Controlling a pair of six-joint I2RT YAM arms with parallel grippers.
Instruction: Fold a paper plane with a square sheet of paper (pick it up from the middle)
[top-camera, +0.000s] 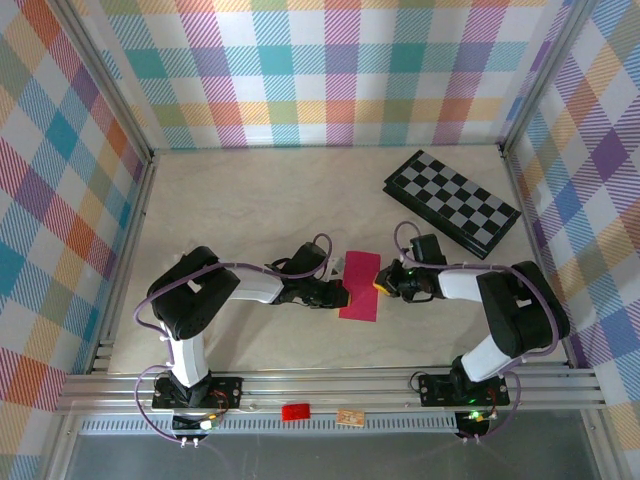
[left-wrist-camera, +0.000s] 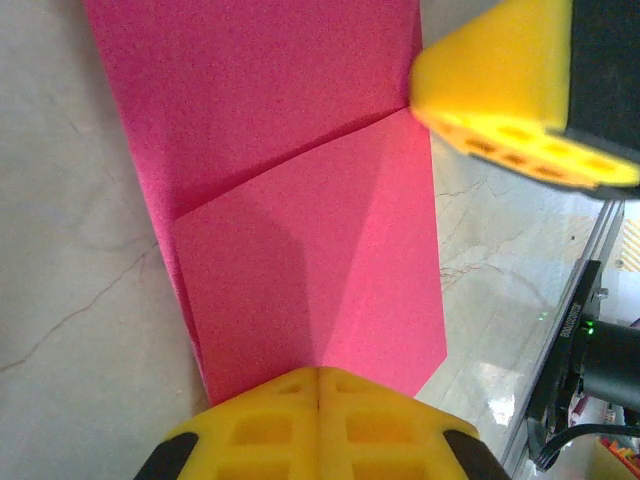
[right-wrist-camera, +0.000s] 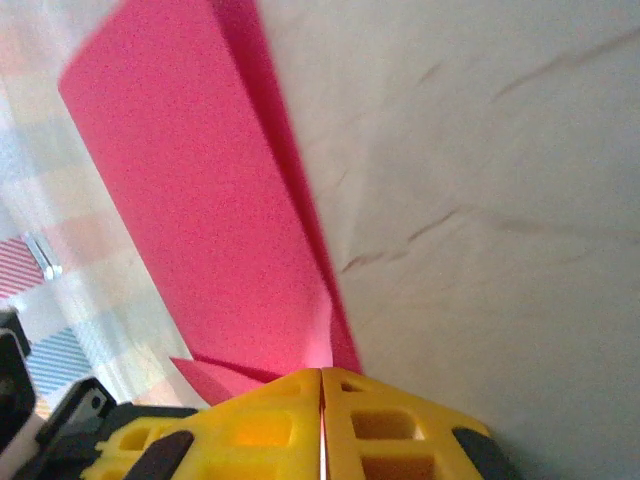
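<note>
Magenta-pink sheet of paper (top-camera: 360, 285): lying partly folded on the desk (top-camera: 250, 200), between the two pincers, one layer overlapping another along a slanted edge.
Left pincer (left-wrist-camera: 318, 378): sitting shut, yellow fingertips touching the sheet's left edge; pinching it or only pressing, cannot tell.
Right pincer (right-wrist-camera: 322, 378): slightly open at the sheet's right edge, tips touching the paper there.
Checkerboard (top-camera: 452, 203): resting well apart from the sheet, toward the far right corner.

- The square sheet of paper (top-camera: 360, 285) lies on the table (top-camera: 250, 200), between the left gripper (top-camera: 343, 295) and the right gripper (top-camera: 381, 282).
- The checkerboard (top-camera: 452, 203) lies behind, to the right, well apart.
</note>
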